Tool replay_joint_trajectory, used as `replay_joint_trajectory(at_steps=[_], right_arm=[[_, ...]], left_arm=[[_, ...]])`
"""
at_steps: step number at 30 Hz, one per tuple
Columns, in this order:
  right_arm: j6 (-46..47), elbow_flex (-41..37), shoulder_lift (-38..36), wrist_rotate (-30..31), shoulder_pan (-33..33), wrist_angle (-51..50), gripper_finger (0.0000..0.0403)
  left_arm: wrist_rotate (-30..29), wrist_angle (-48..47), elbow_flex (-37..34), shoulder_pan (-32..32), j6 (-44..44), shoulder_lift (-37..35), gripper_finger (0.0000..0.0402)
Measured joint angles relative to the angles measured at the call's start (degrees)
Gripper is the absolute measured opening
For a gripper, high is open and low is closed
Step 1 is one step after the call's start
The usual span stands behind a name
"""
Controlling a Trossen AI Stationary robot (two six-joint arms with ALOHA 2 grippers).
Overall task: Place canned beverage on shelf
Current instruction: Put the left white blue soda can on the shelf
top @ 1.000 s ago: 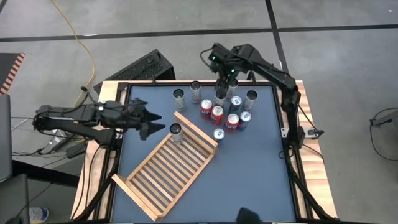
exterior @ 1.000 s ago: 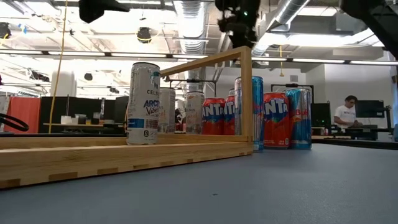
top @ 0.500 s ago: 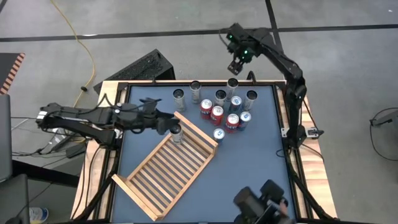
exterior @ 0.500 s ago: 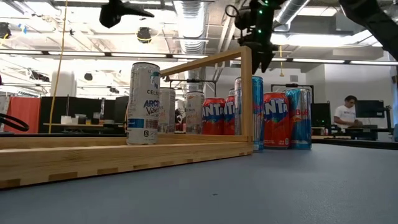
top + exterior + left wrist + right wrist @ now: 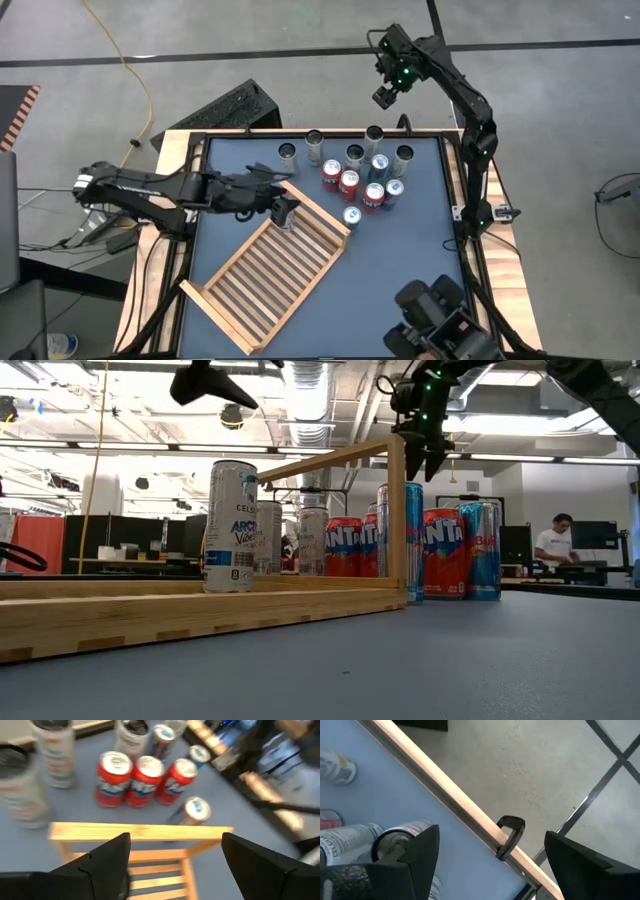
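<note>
The shelf (image 5: pixel 270 265), a slatted light-wood rack, lies askew on the blue table's left half. A white can (image 5: pixel 230 525) stands upright on its far corner. My left gripper (image 5: pixel 288 207) hovers open above that can (image 5: pixel 215 385); in its wrist view (image 5: pixel 175 840) the shelf's frame rail (image 5: pixel 140 831), its slats and the can's dark rim show between the fingers. Several cans stand in a cluster (image 5: pixel 362 175) at the far right: red (image 5: pixel 112 777), blue and silver. My right gripper (image 5: pixel 384 98) hangs open and empty, high beyond the table's far edge (image 5: pixel 491 832).
A black clamp (image 5: pixel 510 832) grips the table's far wooden edge. A black slab (image 5: pixel 225 108) lies beyond the far left corner. A dark device (image 5: pixel 440 320) stands at the near edge. A person (image 5: pixel 560 545) sits in the room behind.
My left gripper has moved toward the table's right edge, from beside the shelf to above the white can on its far corner. My right gripper has swung from above the can cluster out past the table's far edge. No can has moved.
</note>
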Motion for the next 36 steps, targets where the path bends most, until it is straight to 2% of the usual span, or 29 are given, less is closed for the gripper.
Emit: replay_joint_trajectory(at_steps=[6,13,19,27,30,36], right_arm=[[-1.02,0.00,0.02,-1.14,0.55,1.28,0.0327],[-1.02,0.00,0.02,-1.14,0.54,1.18,0.0327],[-1.02,0.00,0.02,-1.13,0.52,1.19,0.0327],[-1.00,0.00,0.02,-1.11,0.89,1.19,0.0327],[-1.02,0.00,0.02,-1.11,1.13,1.22,0.0327],[-1.02,0.00,0.02,-1.12,1.37,1.24,0.0327]], left_arm=[[-5.60,-17.69,13.23,-1.87,4.45,8.79,0.0302],[-3.10,-27.82,22.29,-3.39,5.23,18.93,0.0302],[-6.56,-35.61,24.38,-4.42,2.03,23.63,0.0302],[-10.56,-43.32,24.43,-5.46,-4.02,23.05,0.0302],[-9.56,-42.98,24.43,-4.89,-3.43,22.84,0.0302],[-3.81,-38.71,24.43,-2.98,3.09,22.82,0.0302]])
